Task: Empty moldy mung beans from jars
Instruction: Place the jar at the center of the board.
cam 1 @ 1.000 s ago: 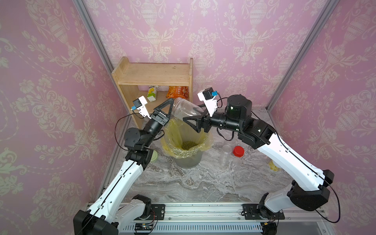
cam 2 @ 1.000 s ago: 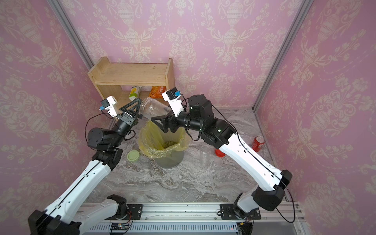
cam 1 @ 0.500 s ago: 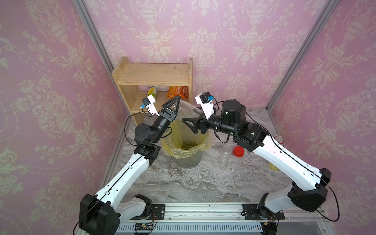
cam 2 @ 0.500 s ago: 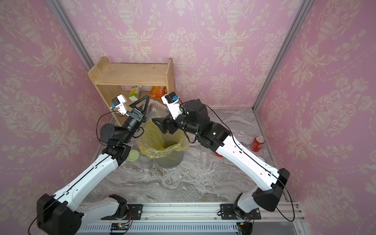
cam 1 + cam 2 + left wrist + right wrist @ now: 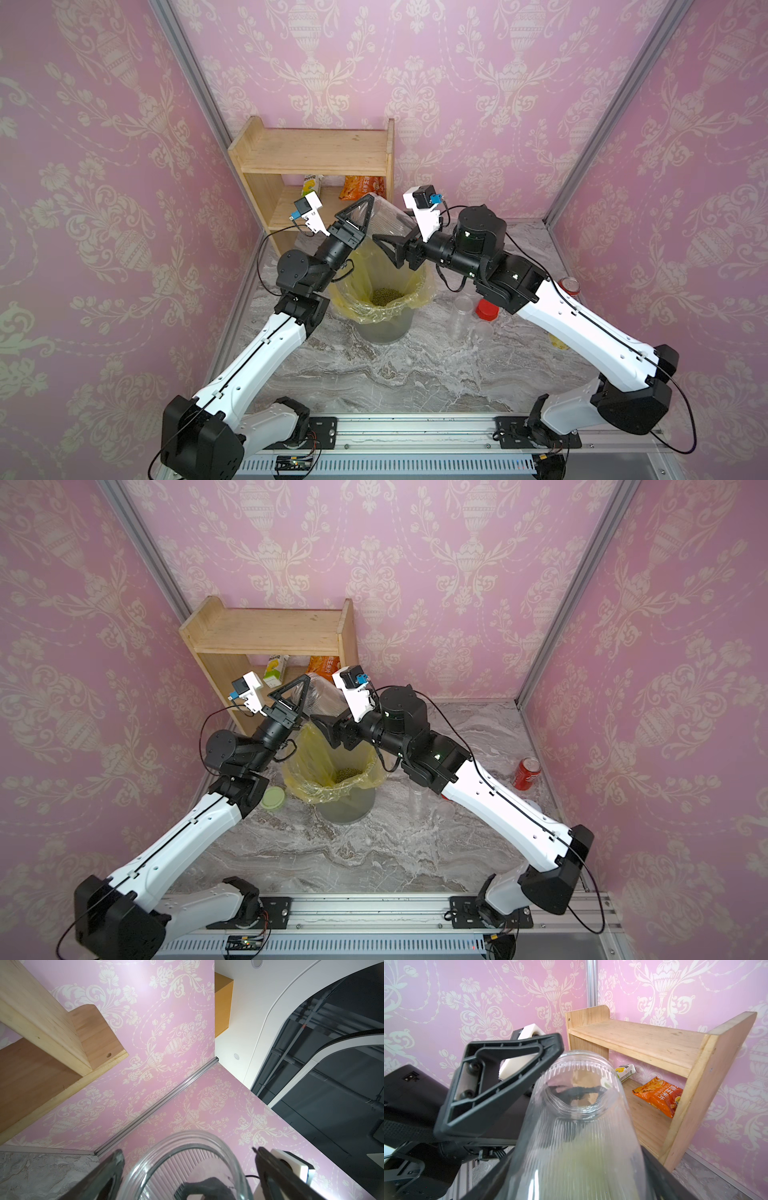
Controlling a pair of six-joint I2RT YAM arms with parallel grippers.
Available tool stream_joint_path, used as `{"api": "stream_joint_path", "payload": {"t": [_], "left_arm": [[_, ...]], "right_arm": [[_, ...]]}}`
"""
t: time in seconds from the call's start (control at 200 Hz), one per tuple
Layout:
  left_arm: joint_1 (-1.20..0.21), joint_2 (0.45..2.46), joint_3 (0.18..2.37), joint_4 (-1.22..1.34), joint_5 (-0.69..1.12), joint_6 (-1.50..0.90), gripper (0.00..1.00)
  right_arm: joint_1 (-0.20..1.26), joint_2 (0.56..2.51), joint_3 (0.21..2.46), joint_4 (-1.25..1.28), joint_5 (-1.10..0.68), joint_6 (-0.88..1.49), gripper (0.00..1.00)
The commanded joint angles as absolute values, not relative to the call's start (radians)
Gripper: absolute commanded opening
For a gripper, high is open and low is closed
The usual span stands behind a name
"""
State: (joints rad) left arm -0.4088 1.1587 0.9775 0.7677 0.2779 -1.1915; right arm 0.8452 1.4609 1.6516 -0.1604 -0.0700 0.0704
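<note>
Not much legible here.
- Orange snack bag [image 5: 658, 1096] on the lower board of the wooden shelf [image 5: 643, 1043] — big white Chinese characters, seen slightly tilted, can't read them reliably.
- Yellow-green carton [image 5: 626, 1072] beside it — print too small.
- Red can [image 5: 527, 773] on the counter [image 5: 374, 854]: white script, illegible.

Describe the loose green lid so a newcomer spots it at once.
Find the bin with the yellow bag. Just left of it, flat on the table, lies the lid. It is the only pale-green disc there.
</note>
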Motion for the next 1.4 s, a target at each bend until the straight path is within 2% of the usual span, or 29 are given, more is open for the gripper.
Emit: {"api": "stream_joint_path", "payload": {"t": [0.0,0.145,0.295,0.335,0.42,0.56,0.756,0.991,1.076,1.266,1.396], "left_arm": [[-0.403,1.173,1.041,0.764,0.357,-1.171,0.99],[-0.405,1.241,1.101,0.770,0.439,-1.220,0.98],[-0.405,1.285,1.106,0.815,0.442,-1.276,0.84],[-0.403,1.288,1.110,0.806,0.443,-1.272,0.85],[-0.402,1.286,1.126,0.784,0.447,-1.248,0.76],[-0.399,1.269,1.152,0.707,0.452,-1.194,0.55],[-0.397,1.255,1.191,0.572,0.516,-1.104,0.38],[-0.394,1.236,1.198,0.485,0.537,-1.020,0.14],[-0.390,1.235,1.216,0.447,0.543,-0.985,0.00],[-0.382,1.245,1.232,0.393,0.550,-0.928,0.00],[-0.383,1.246,1.232,0.345,0.568,-0.896,0.00]], "right_arm": [[0.843,1.423,1.654,-0.037,-0.079,0.041,0.18],[0.844,1.442,1.645,0.001,-0.108,0.043,0.19],[0.845,1.451,1.639,0.035,-0.160,0.035,0.19],[0.845,1.454,1.639,0.033,-0.157,0.035,0.19],[0.845,1.453,1.635,0.030,-0.169,0.019,0.19],[0.845,1.457,1.646,-0.004,-0.198,-0.010,0.20],[0.845,1.489,1.695,-0.079,-0.193,-0.031,0.20],[0.837,1.530,1.725,-0.093,-0.171,-0.004,0.25],[0.826,1.550,1.742,-0.108,-0.173,0.020,0.27],[0.787,1.579,1.758,-0.120,-0.184,0.094,0.28],[0.762,1.585,1.746,-0.117,-0.211,0.128,0.36]]}}
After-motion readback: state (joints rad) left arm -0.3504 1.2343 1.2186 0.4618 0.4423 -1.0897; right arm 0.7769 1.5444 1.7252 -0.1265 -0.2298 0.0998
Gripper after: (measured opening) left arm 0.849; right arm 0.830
